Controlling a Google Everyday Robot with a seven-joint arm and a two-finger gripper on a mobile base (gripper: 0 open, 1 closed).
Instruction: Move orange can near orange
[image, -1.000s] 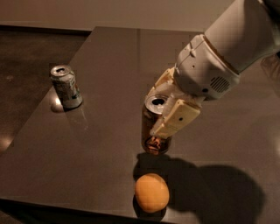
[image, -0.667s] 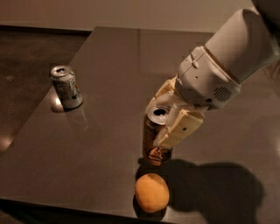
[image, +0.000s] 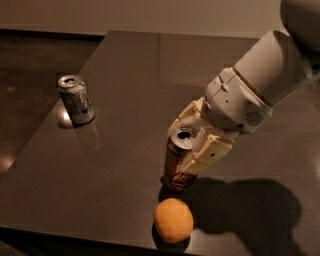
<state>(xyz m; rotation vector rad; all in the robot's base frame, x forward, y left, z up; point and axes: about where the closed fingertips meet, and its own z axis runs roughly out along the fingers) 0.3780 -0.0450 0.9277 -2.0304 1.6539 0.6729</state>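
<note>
The orange can (image: 176, 162), slim with brown-orange sides and a silver top, stands upright on the dark table (image: 125, 75), right of centre. My gripper (image: 186, 145) reaches in from the upper right, its cream fingers (image: 206, 155) on either side of the can, opening. The orange (image: 173, 220), round and plain, sits just below the can near the table's front edge, a small gap apart from it.
A silver-white can with green markings (image: 76, 99) stands upright at the left of the table. The table's front edge runs just below the orange. The left edge slants from top centre to bottom left, with dark floor (image: 35, 70) beyond.
My gripper and the orange can have moved slightly right and toward the front, closer to the orange. The orange and the silver can have stayed put.
</note>
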